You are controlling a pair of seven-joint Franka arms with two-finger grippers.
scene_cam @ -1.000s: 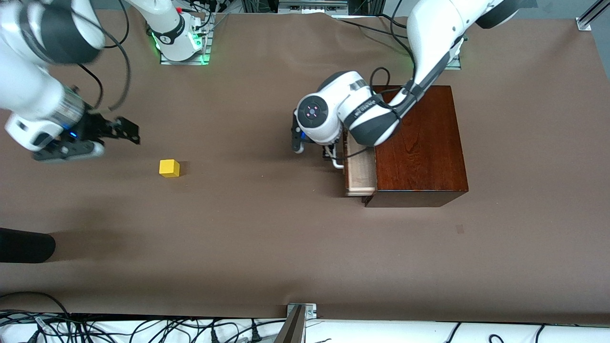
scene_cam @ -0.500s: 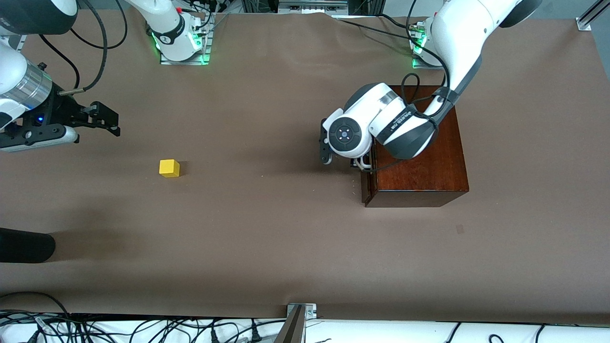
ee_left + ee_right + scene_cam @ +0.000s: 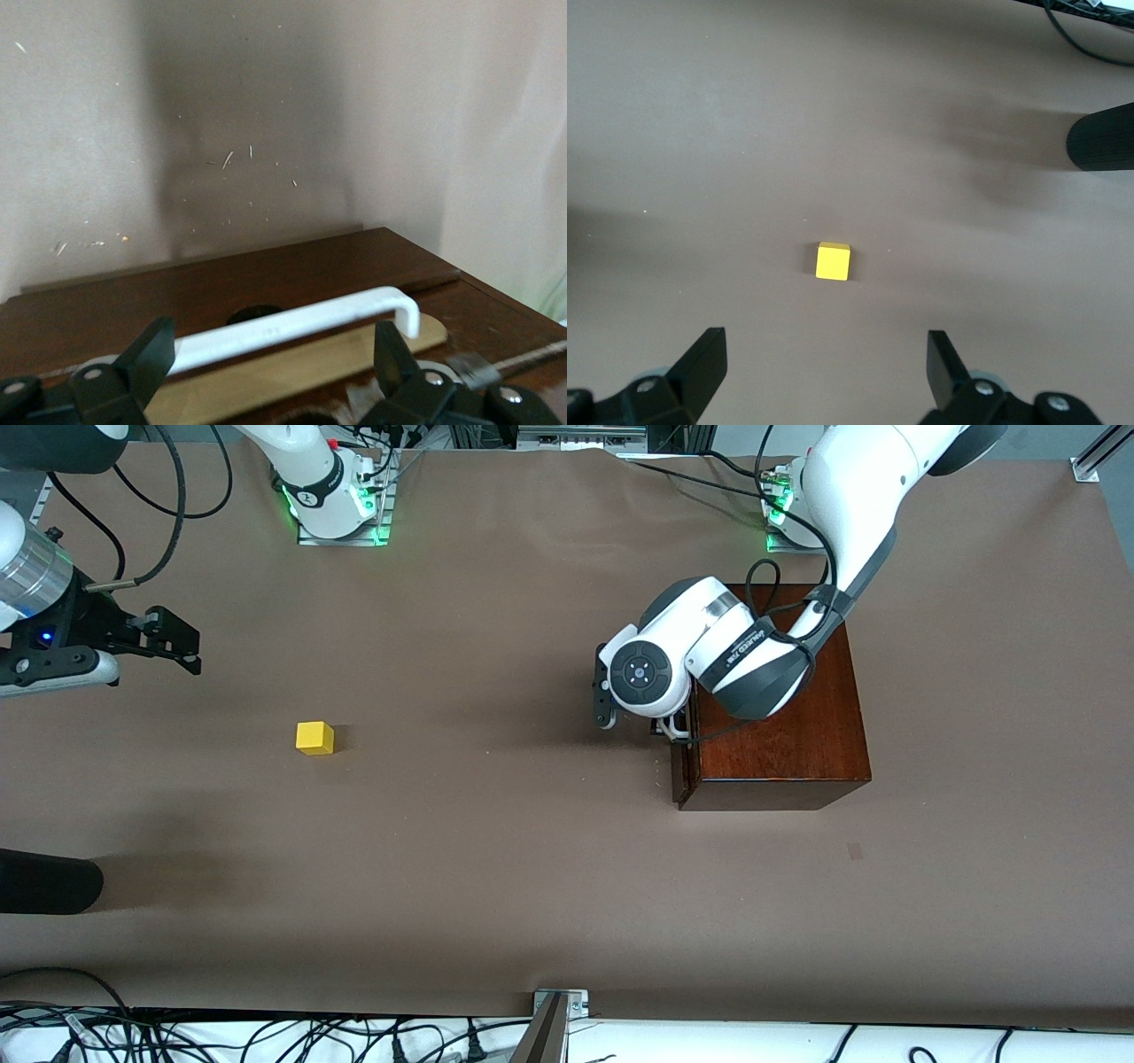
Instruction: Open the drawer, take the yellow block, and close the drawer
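The yellow block (image 3: 314, 738) (image 3: 833, 261) lies alone on the brown table toward the right arm's end. My right gripper (image 3: 177, 640) (image 3: 828, 350) hangs open and empty in the air beside it, closer to the table's end than the block. The dark wooden box (image 3: 780, 700) stands toward the left arm's end with its drawer (image 3: 681, 775) pushed in flush. My left gripper (image 3: 671, 731) (image 3: 275, 341) is at the drawer front (image 3: 133, 305). Its fingers (image 3: 151, 354) stand open, one at each end of the white handle (image 3: 292, 323), not clamped on it.
A black cylinder (image 3: 44, 881) (image 3: 1103, 137) juts in at the table's edge at the right arm's end, nearer the front camera than the block. Cables (image 3: 266, 1036) run along the near edge. The arm bases (image 3: 332, 500) stand at the back.
The drawer stood pulled out a second ago and is now shut; my left gripper went in with it. My right gripper has drawn back from the block toward the table's end.
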